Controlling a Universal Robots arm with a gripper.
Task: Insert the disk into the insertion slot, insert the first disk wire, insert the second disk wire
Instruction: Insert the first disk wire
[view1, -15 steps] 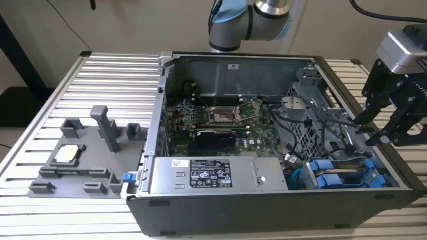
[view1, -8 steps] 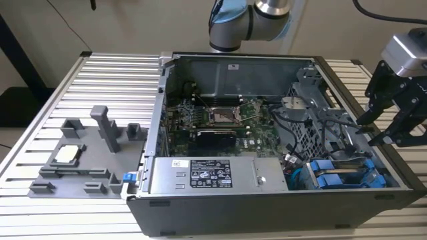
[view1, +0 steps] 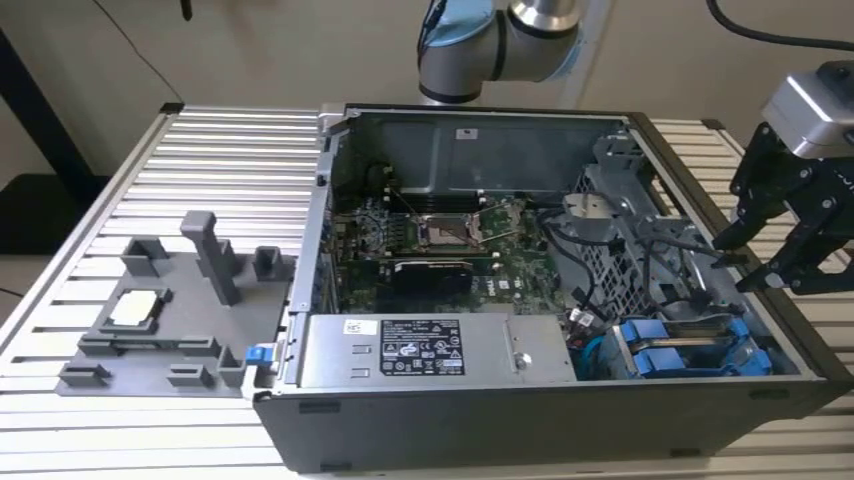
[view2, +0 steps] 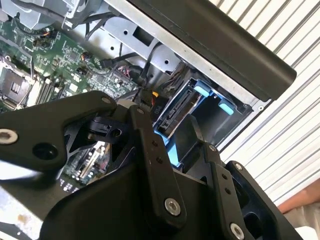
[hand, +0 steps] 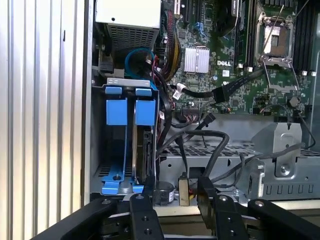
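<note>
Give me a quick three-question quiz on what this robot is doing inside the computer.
1. True or false: the disk already stands in the slot.
2. The gripper is: A) open, B) shut on the disk, C) shut on a screwdriver.
3. Fill in: the frame around the disk is coloured ____.
Key: 1 true; 2 A; 3 blue.
</note>
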